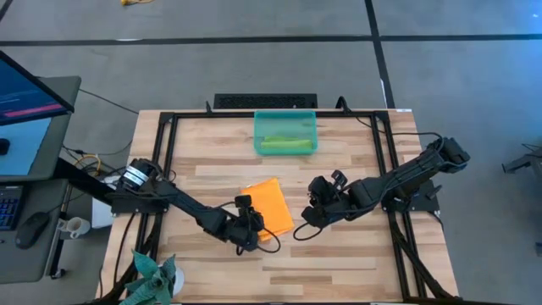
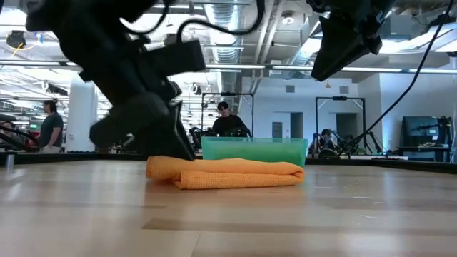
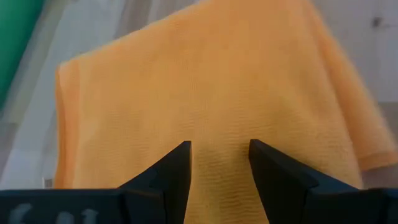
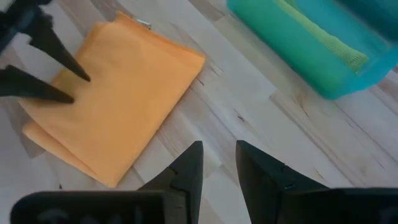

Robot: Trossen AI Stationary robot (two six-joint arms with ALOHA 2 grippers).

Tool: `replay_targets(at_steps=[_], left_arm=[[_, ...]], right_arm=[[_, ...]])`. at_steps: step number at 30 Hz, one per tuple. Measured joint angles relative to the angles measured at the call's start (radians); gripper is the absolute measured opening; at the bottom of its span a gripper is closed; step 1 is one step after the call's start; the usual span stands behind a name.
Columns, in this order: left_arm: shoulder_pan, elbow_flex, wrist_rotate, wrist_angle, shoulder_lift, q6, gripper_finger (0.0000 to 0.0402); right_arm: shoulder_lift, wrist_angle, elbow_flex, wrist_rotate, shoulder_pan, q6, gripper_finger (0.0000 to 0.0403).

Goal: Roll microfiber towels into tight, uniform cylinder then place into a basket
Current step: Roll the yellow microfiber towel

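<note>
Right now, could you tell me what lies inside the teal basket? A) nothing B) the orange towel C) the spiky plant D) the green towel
D: the green towel lies inside the basket, while the orange towel is folded on the table in front of it.

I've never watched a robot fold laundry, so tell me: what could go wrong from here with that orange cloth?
The orange towel lies folded flat, not rolled, so it may come out loose or uneven. The left gripper sits at one edge only, fingers apart over the cloth; pushing there might bunch or slide it across the table. The right gripper hangs open above bare wood, not helping. The basket already holds a green towel, leaving less room.
</note>
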Motion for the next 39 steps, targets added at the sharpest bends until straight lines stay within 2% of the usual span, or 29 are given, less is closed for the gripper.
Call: replay_targets(at_steps=[3, 9, 13, 16, 20, 25, 32, 39], left_arm=[[0.019, 0.0, 0.004, -0.035, 0.004, 0.054, 0.0155], [0.078, 0.0, 0.018, -0.014, 0.003, 0.31, 0.0155], [0.122, 0.0, 0.068, 0.017, 0.003, 0.355, 0.0155], [0.127, 0.0, 0.06, 0.024, 0.003, 0.358, 0.0155], [0.085, 0.004, -0.032, 0.034, -0.018, 0.387, 0.0155], [0.019, 0.045, -0.159, -0.065, -0.076, 0.381, 0.0155], [-0.112, 0.104, -0.172, -0.267, -0.162, 0.222, 0.0155], [-0.297, 0.118, -0.248, -0.341, -0.164, 0.115, 0.0155]], right_arm=[[0.0, 0.003, 0.0, 0.0, 0.0, 0.0, 0.0118], [0.0, 0.003, 0.0, 0.0, 0.0, 0.0, 0.0118], [0.0, 0.002, 0.0, 0.0, 0.0, 0.0, 0.0118], [0.0, 0.001, 0.0, 0.0, 0.0, -0.015, 0.0118], [0.0, 0.001, 0.0, 0.0, 0.0, -0.051, 0.0118], [0.0, 0.001, 0.0, -0.001, 0.0, -0.051, 0.0118], [0.0, 0.011, 0.0, 0.007, 0.018, -0.127, 0.0118], [0.041, 0.056, 0.0, 0.031, 0.128, -0.254, 0.0118]])
